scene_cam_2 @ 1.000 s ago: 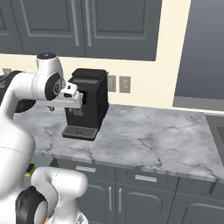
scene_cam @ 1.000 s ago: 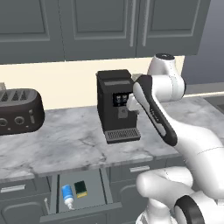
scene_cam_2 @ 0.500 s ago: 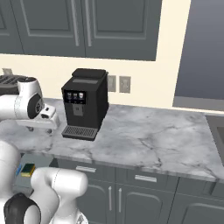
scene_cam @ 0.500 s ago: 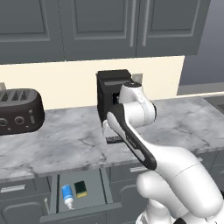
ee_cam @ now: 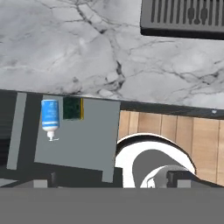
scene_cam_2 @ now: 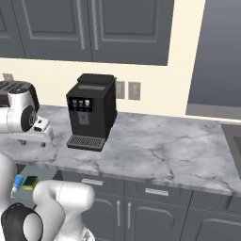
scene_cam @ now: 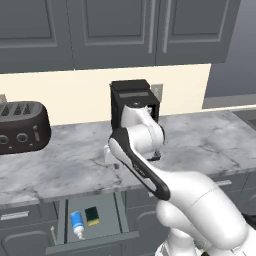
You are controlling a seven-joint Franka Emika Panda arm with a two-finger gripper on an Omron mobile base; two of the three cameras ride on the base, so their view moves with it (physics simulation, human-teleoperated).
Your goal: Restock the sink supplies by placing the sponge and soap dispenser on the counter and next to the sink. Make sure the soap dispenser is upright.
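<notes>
The soap dispenser (ee_cam: 49, 116), blue with a white pump end, lies on its side in an open drawer (ee_cam: 83, 140) below the counter (ee_cam: 57, 48). The sponge (ee_cam: 72, 108) lies right beside it, dark green face up. From the left base both show low down, the soap dispenser (scene_cam: 76, 223) and the sponge (scene_cam: 91, 215). From the right base the sponge (scene_cam_2: 31, 181) and soap dispenser (scene_cam_2: 17, 182) sit at the left edge. My gripper (scene_cam: 109, 154) (scene_cam_2: 33, 140) hangs over the counter's front edge, above the drawer, open and holding nothing. The sink (scene_cam_2: 234, 141) is far right.
A black coffee machine (scene_cam: 132, 102) (scene_cam_2: 92, 110) stands at the back of the counter, its drip tray (ee_cam: 183, 17) close to my hand. A dark toaster (scene_cam: 22, 127) sits at the left. Dark wall cabinets hang above. Wooden floor (ee_cam: 175, 127) shows below the drawer.
The arm has swung left and down from in front of the coffee machine to the counter's front edge above the open drawer. The jaws have widened a little.
</notes>
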